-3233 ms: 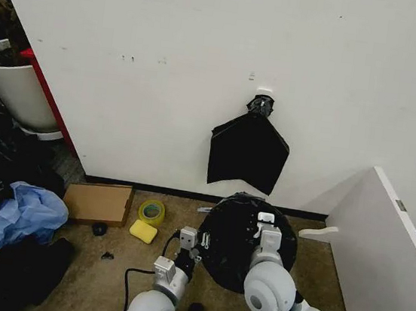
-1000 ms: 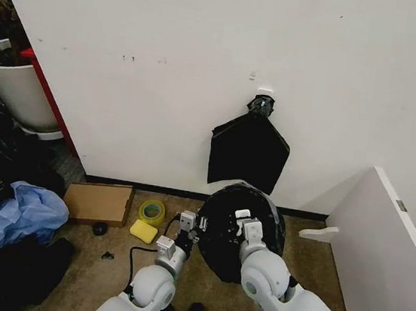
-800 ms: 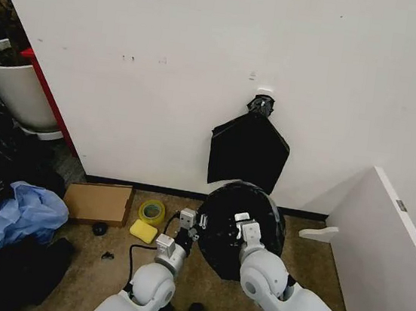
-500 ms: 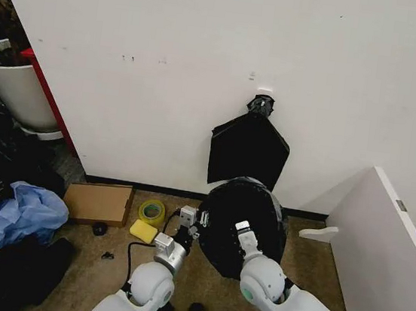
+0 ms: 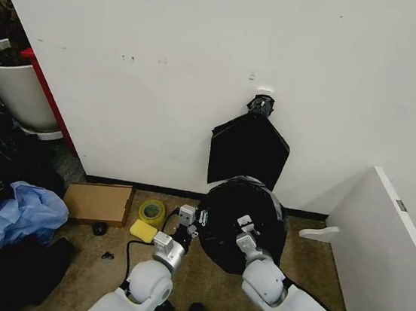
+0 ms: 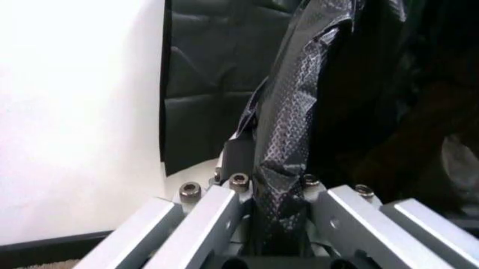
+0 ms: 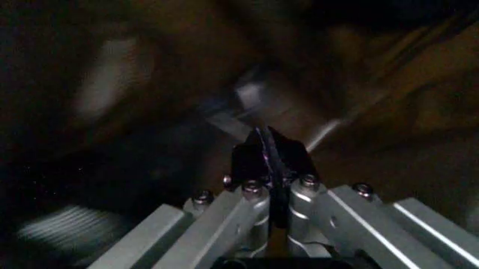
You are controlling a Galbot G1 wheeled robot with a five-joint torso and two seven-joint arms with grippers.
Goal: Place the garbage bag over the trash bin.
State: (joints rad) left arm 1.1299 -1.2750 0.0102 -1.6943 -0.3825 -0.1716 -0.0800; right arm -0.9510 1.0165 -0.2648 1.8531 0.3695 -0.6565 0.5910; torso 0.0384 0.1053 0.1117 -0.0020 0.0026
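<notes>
We counted 1 garbage bag (image 5: pixel 243 213), 2 grippers | bag glossy black, wrinkled, ballooned round on the floor by the wall | left gripper (image 6: pixel 279 185) clamped its edge | right gripper (image 7: pixel 270 162) shut, empty.

Head view evenly bright; right wrist view dark, blurred.

White rounded arms (image 5: pixel 148 283), grey metal pincer links with bolts (image 6: pixel 189 190)
</notes>
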